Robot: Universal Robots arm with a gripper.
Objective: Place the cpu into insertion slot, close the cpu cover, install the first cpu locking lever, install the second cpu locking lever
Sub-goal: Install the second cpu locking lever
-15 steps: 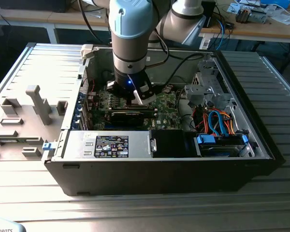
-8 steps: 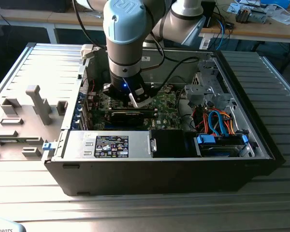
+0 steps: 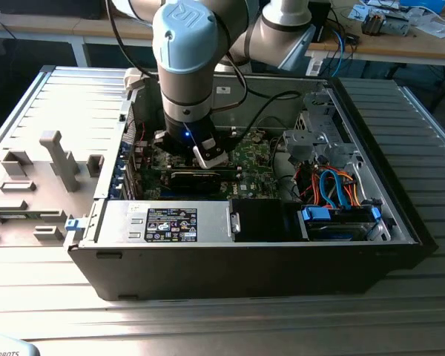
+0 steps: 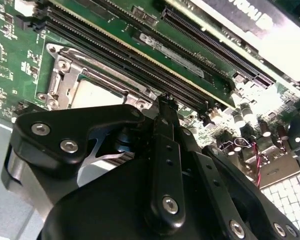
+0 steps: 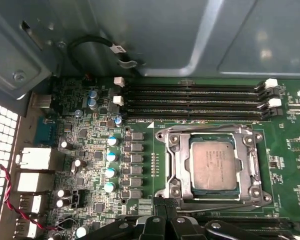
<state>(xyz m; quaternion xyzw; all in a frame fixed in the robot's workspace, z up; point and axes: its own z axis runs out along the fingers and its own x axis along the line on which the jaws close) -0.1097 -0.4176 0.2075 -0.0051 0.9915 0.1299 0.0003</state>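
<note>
In the first wrist view the cpu [image 5: 213,162], a pale silver-grey square, lies in the insertion slot [image 5: 166,135] on the green motherboard. The cpu cover [image 5: 178,165], a silvery frame, lies flat around it with the chip showing through its window. A thin metal rod [image 5: 217,204] runs along the frame's edge nearest the gripper; whether it is latched I cannot tell. My gripper [image 5: 163,204] hovers just off that edge, shut with nothing between its fingers. The second wrist view shows the gripper [image 4: 165,100] by the cover [image 4: 65,75]. In the exterior view the gripper [image 3: 208,156] reaches down into the case.
Long black memory slots [image 5: 195,100] run beside the socket, and blue-topped capacitors [image 5: 111,156] stand on its other side. The open computer case [image 3: 400,215] walls in the board. A black card [image 3: 200,178], a power supply [image 3: 163,221] and coloured cables [image 3: 334,189] lie nearby.
</note>
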